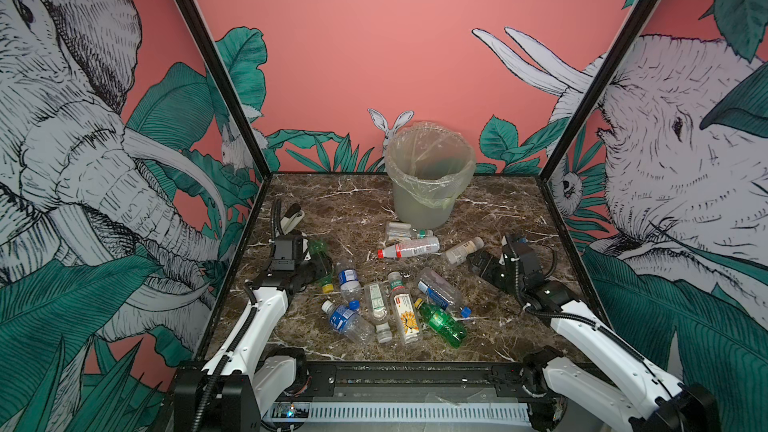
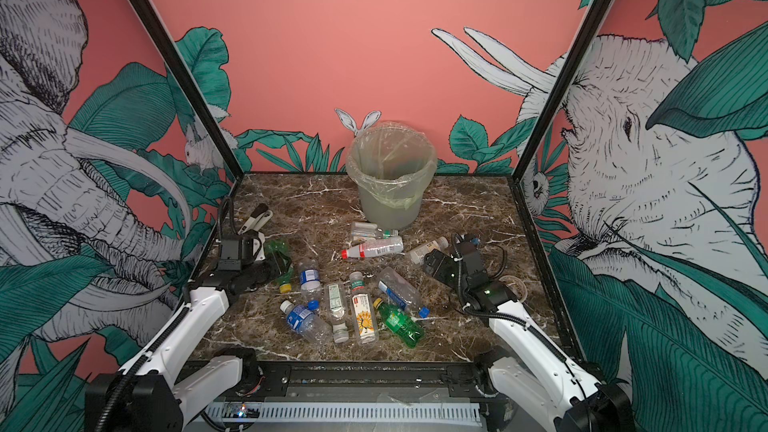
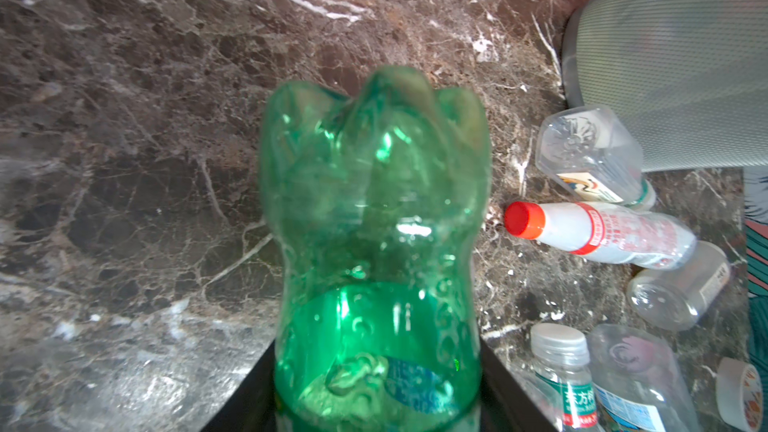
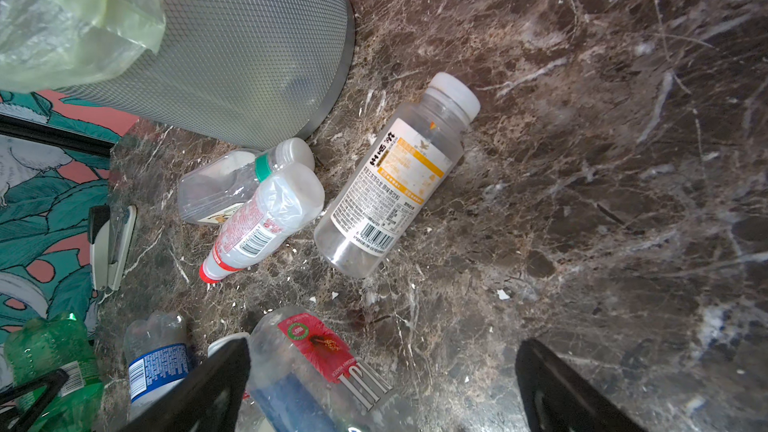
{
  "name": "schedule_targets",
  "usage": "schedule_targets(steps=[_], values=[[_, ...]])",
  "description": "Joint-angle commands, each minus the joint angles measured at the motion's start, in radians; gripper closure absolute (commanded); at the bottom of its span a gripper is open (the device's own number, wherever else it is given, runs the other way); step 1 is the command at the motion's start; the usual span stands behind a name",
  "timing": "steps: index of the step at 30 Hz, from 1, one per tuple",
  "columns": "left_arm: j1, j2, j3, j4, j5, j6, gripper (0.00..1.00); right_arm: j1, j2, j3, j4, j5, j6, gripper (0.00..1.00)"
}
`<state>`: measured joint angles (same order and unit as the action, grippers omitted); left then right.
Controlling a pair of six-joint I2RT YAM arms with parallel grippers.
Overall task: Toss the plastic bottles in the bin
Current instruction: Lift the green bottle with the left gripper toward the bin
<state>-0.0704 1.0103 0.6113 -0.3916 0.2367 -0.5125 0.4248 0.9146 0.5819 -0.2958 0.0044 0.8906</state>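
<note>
My left gripper (image 1: 318,268) (image 3: 378,371) is shut on a green plastic bottle (image 1: 320,257) (image 3: 374,209) with a yellow cap at the table's left side; its base points away from the wrist. My right gripper (image 1: 476,263) (image 4: 386,376) stands open well above the marble, beside a clear yellow-labelled bottle (image 1: 463,250) (image 4: 399,176). Several more plastic bottles lie in the middle, among them a red-capped one (image 1: 409,248) (image 3: 598,230) and a second green one (image 1: 442,322). The bin (image 1: 430,197) (image 2: 390,201) with its bag liner stands at the back centre.
A white-and-black stapler (image 1: 291,218) (image 4: 110,243) lies at the back left, close behind the left arm. A translucent tape roll (image 2: 517,286) (image 3: 744,392) sits by the right arm. Black frame posts and printed walls enclose the marble table (image 1: 353,201) on three sides.
</note>
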Motion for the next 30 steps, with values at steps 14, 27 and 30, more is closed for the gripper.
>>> schedule_targets(steps=[14,27,30], values=[[0.003,-0.062,0.112,0.077,0.197,-0.115,0.48,-0.002,0.035,-0.001,0.05,-0.012,0.018,0.01],[-0.012,-0.018,0.185,0.141,0.303,-0.197,0.49,-0.003,0.041,-0.058,0.092,-0.014,0.042,0.01],[-0.028,-0.006,0.207,0.172,0.327,-0.203,0.49,-0.004,0.051,-0.072,0.11,-0.012,0.042,0.01]])
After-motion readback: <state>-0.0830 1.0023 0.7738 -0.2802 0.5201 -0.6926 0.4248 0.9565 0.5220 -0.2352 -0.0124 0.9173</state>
